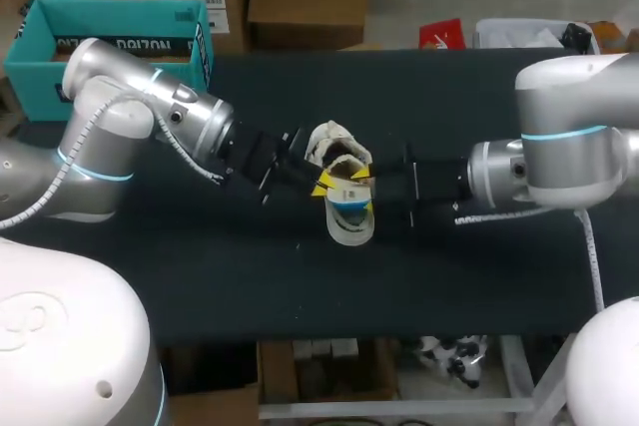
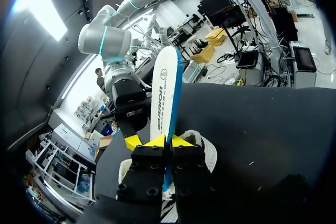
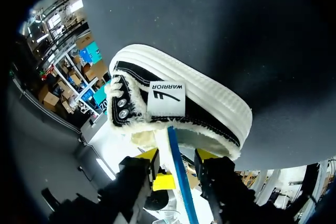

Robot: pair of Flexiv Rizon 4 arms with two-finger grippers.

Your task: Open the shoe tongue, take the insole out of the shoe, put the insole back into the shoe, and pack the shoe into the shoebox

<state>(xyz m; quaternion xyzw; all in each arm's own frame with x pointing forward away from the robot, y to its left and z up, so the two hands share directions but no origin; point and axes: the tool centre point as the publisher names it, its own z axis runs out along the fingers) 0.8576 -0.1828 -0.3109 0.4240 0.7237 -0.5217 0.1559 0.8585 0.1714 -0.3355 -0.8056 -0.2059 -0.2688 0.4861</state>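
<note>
Dark tabletop [image 1: 499,276]: black-and-white shoe [image 1: 329,142] lies mid-surface. Insole [image 2: 165,93] rises from the shoe's opening, clamped between the closed tips of the left claw [image 2: 161,141]. Right claw [image 3: 176,157] stands parted, straddling the insole, gripping nothing.

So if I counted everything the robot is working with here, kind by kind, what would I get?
Black canvas shoe with thick white rubber sole: 1
White foam insole with blue edge: 1
Teal cardboard shoebox: 1
Yellow-tipped two-finger grippers: 2, the left gripper and the right gripper
Total: 5
</note>
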